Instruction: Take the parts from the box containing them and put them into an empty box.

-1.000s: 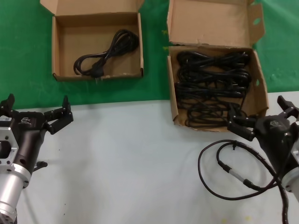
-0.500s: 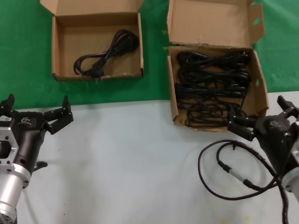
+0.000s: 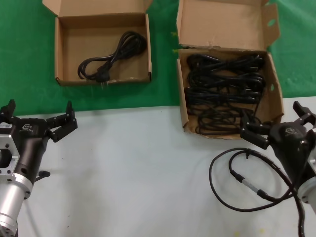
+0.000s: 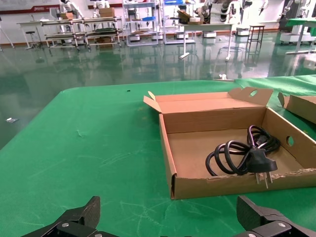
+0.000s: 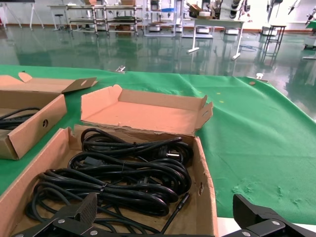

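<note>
The larger cardboard box (image 3: 182, 106) with the notched flap stands at the back right and holds several looped black power cords (image 3: 224, 91). At the back left, the smaller box (image 3: 59, 54) holds one cord bundle (image 3: 113, 57). My left gripper (image 3: 39, 111) hovers open over the table's near left, short of the smaller box (image 4: 217, 187) and its cord (image 4: 242, 155). Near the larger box's front corner my right gripper (image 3: 271, 116) is open. It faces the cords (image 5: 128, 173) inside the box wall (image 5: 205, 197). Both grippers (image 4: 170, 219) (image 5: 165, 217) hold nothing.
A thicker black cable with a silver connector (image 3: 247, 183) loops on the white table by the right arm. The smaller box rests on a green cloth (image 3: 163, 64) behind the white table surface (image 3: 133, 173); the larger box straddles the two. The smaller box's side (image 5: 29, 123) shows in the right wrist view.
</note>
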